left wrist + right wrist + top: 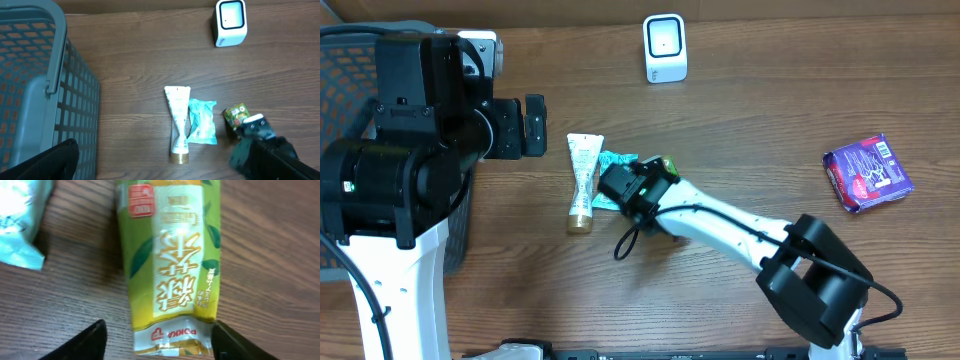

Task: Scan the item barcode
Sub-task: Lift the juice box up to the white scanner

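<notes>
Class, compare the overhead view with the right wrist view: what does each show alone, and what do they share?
Only overhead: the white scanner, the tube, the purple packet and the basket. Only right wrist: the print on the green packet, with the right gripper open, a finger at either side of its end. Both: the green packet, just a sliver overhead, the teal packet and the wooden table.
</notes>
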Robot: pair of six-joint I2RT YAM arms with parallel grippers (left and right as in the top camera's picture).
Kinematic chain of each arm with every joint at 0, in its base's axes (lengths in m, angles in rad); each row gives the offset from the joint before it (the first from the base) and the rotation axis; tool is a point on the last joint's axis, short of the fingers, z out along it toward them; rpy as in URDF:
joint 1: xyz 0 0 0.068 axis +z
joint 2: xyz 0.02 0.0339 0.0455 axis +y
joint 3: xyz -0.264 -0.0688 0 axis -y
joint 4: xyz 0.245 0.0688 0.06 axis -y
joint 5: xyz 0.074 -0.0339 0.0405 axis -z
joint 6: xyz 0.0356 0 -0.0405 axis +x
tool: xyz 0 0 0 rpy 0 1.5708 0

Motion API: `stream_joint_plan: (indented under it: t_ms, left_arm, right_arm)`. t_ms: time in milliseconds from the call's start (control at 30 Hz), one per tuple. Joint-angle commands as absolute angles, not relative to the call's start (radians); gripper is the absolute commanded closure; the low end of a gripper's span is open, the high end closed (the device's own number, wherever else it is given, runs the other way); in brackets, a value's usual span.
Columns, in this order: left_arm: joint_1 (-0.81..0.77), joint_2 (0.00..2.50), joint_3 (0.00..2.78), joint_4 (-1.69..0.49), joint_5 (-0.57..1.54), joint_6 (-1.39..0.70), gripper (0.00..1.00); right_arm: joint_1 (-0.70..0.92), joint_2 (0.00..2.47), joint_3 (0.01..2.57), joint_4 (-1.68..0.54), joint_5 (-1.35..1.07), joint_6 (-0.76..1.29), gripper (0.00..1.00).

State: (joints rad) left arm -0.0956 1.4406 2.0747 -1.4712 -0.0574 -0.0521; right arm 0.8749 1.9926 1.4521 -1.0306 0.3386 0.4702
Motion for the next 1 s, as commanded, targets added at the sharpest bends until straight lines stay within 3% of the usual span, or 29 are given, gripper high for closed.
stream_joint_plan:
  t_ms: [0, 67, 133, 300, 533, 667, 767, 867, 967]
  left_arm:
    - [-0.088, 1.44, 2.083, -1.47, -0.06, -0.044, 0.0]
    - [-0.088, 1.44, 2.083, -1.47, -0.06, -0.044, 0.0]
    - [-0.088, 1.44, 2.083, -1.47, -0.06, -0.044, 0.0]
    - [-0.088, 1.44, 2.083, -1.47, -0.06, -0.044, 0.0]
    - [-0.088, 1.44, 2.083, -1.47, -0.06, -0.044, 0.0]
    - [-0.088, 1.44, 2.083, -1.47, -0.06, -0.044, 0.0]
    - [-0.088, 1.44, 2.083, -1.47, -0.06, -0.044, 0.0]
    - [-0.088, 1.44, 2.083, -1.47, -0.059, -0.044, 0.0]
    - [-0.088, 1.44, 2.083, -1.47, -0.06, -0.044, 0.0]
  right_arm:
    - [0.782, 1.927, 1.516, -1.029, 0.168, 0.456, 0.22]
    - [0.733, 1.911, 1.518, -1.028, 0.122, 0.45, 0.03]
    - [0.66, 1.918, 1.511, -1.024, 0.019, 0.375, 0.0]
    - [0.633, 1.972, 1.472, -1.011, -0.118, 0.199, 0.05]
    - [0.693, 2.024, 1.466, -1.008, -0.035, 0.212, 0.15]
    - [0.691, 2.042, 1.443, -1.0, 0.007, 0.228, 0.39]
    - [0.691, 2.042, 1.443, -0.997, 0.035, 0.239, 0.42]
    - [0.691, 2.042, 1.443, -0.992, 0.033, 0.241, 0.71]
    - [0.691, 2.042, 1.446, -0.988, 0.033, 0.243, 0.88]
